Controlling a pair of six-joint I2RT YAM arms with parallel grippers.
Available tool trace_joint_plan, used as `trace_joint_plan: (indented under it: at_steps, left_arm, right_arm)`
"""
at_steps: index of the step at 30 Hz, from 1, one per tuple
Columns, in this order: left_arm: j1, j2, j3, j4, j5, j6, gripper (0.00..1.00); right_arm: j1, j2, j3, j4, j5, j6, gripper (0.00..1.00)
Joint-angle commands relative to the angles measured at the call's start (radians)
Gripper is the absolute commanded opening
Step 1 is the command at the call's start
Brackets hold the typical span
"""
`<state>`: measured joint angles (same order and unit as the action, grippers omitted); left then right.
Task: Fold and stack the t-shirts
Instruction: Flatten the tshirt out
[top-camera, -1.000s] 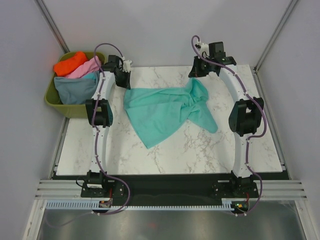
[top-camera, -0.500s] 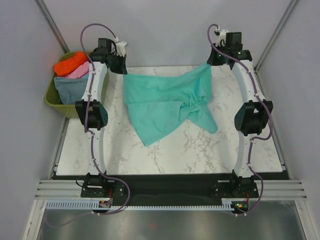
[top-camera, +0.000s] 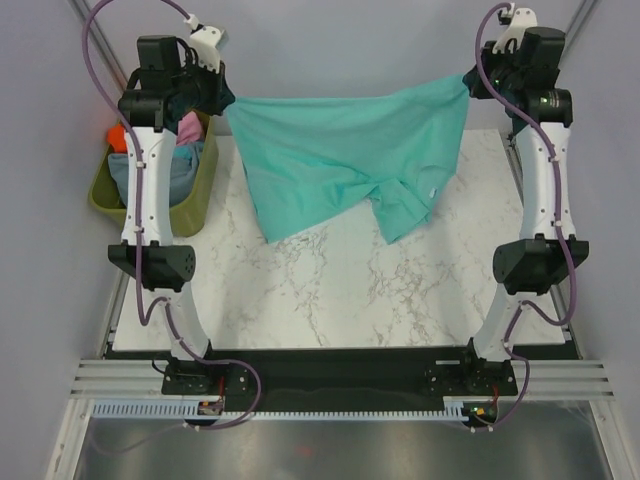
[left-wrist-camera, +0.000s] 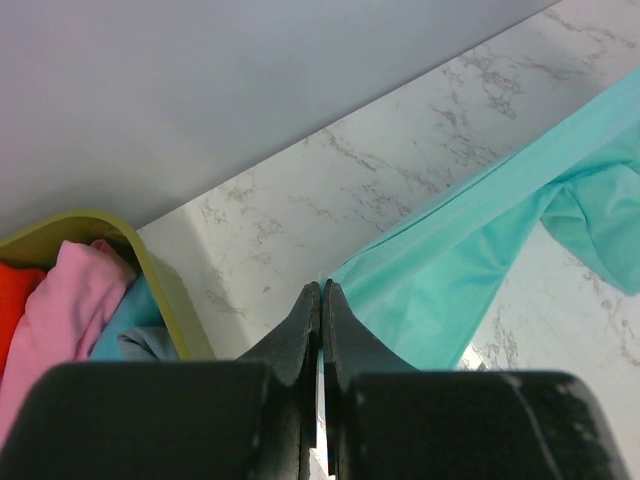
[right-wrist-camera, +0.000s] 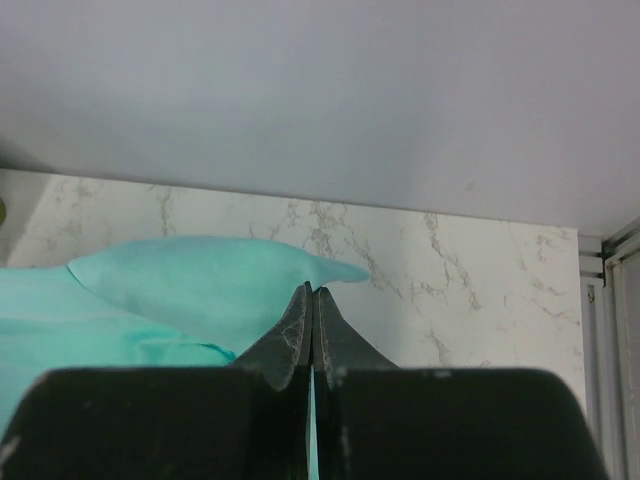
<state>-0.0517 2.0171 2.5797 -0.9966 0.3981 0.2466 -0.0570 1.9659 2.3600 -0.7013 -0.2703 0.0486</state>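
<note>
Your teal-green t-shirt hangs over the desk's far edge, its long axis running left to right. Left jaws and right jaws each clamp a top corner. It's higher and stretched wider than before.

Five t-shirts are counted in all. One teal-green t-shirt is seen apart from the rest. Four are counted in the single olive-green tub: one orange t-shirt, one pink t-shirt, one light teal t-shirt and one blue-grey t-shirt. Two arms are counted, a left arm and a right arm. Two grippers are counted, a left gripper and a right gripper. One marble table is seen.
</note>
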Motion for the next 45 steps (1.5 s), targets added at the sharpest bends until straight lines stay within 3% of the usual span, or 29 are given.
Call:
trace_joint_plan:
  at_steps: [1, 7, 16, 22, 30, 34, 39, 45]
  left_arm:
    - [0.006, -0.13, -0.073, 0.018, 0.044, -0.018, 0.02]
    - [0.007, -0.392, -0.384, 0.137, 0.09, -0.036, 0.02]
    - [0.007, -0.707, -0.472, 0.158, 0.159, -0.105, 0.02]
    - [0.007, -0.845, -0.451, 0.153, 0.199, -0.147, 0.02]
    - [0.007, -0.942, -0.457, 0.105, 0.211, -0.139, 0.02]
    - [0.007, -0.923, -0.535, 0.099, 0.197, -0.101, 0.02]
    - [0.007, -0.896, -0.766, 0.108, 0.189, -0.006, 0.02]
    - [0.007, -0.795, -1.029, 0.197, 0.165, 0.089, 0.02]
  right_arm:
    - [-0.012, -0.125, 0.015, 0.042, -0.024, 0.033, 0.0]
    - [-0.012, -0.407, -0.184, 0.098, -0.043, 0.056, 0.0]
    - [-0.014, -0.812, -0.313, 0.03, 0.043, 0.017, 0.0]
    - [-0.012, -0.979, -0.259, -0.056, 0.181, -0.042, 0.0]
    - [-0.012, -1.042, -0.133, -0.133, 0.215, -0.087, 0.0]
    - [-0.012, -1.058, -0.299, -0.095, 0.177, -0.084, 0.0]
    - [-0.012, -1.059, -0.568, 0.061, 0.074, -0.076, 0.0]
    - [-0.012, -0.912, -0.815, 0.206, 0.0, -0.052, 0.0]
